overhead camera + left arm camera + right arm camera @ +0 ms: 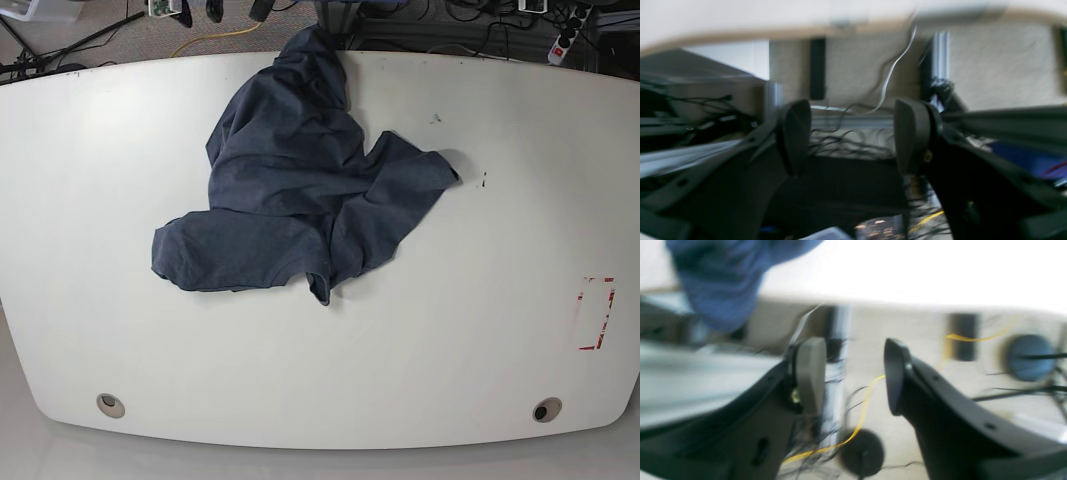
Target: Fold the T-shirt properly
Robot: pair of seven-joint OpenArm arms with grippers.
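The T-shirt [290,190], dark navy and wrinkled, lies crumpled on the white table [480,340], left of centre, with one end draped over the far edge. No lettering shows. In the right wrist view a blue fold of the T-shirt [716,280] hangs at the upper left, well away from my right gripper [853,375], which is open and empty. My left gripper [853,136] is also open with nothing between its fingers, seen against carpet and cables. Only gripper tips appear at the top edge of the base view.
A red-marked rectangle [596,313] sits near the table's right edge. Two round holes [110,404] [545,409] lie along the front edge. Beyond the far edge are cables, a yellow cord [863,406] and aluminium frame posts [940,56] on the carpet.
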